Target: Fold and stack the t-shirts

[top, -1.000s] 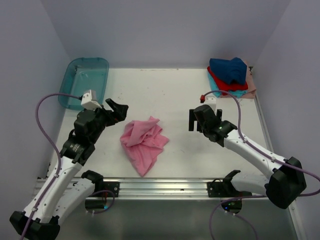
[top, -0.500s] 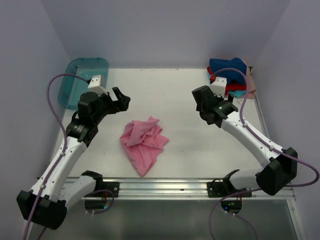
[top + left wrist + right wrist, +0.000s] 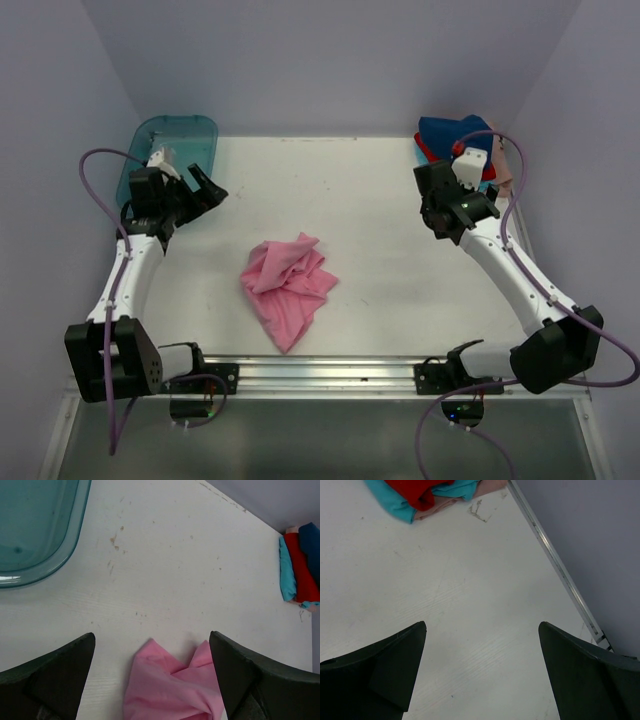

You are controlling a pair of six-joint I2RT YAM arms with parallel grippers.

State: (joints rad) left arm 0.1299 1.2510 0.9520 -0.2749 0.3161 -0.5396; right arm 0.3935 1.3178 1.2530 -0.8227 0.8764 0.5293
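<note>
A crumpled pink t-shirt (image 3: 288,286) lies loose in the middle of the white table, touched by neither gripper. At the back right corner sits a pile of t-shirts with a navy one (image 3: 447,132) on top; the right wrist view shows its red (image 3: 415,490), teal (image 3: 395,507) and peach (image 3: 447,502) layers. My left gripper (image 3: 210,188) hovers open by the bin, well left of the pink t-shirt (image 3: 170,687). My right gripper (image 3: 432,190) stands open just in front of the pile, with only bare table between its fingers (image 3: 395,670).
A teal translucent bin (image 3: 180,122) stands at the back left, seen also from the left wrist (image 3: 35,535). A metal rail (image 3: 555,560) runs along the table's right edge, with the wall close behind it. The arm bases sit on the front rail (image 3: 320,372).
Both arms have drawn away from the pink t-shirt: the left swung left and back toward the bin, the right swung right and back toward the pile. Both grippers stayed open.
</note>
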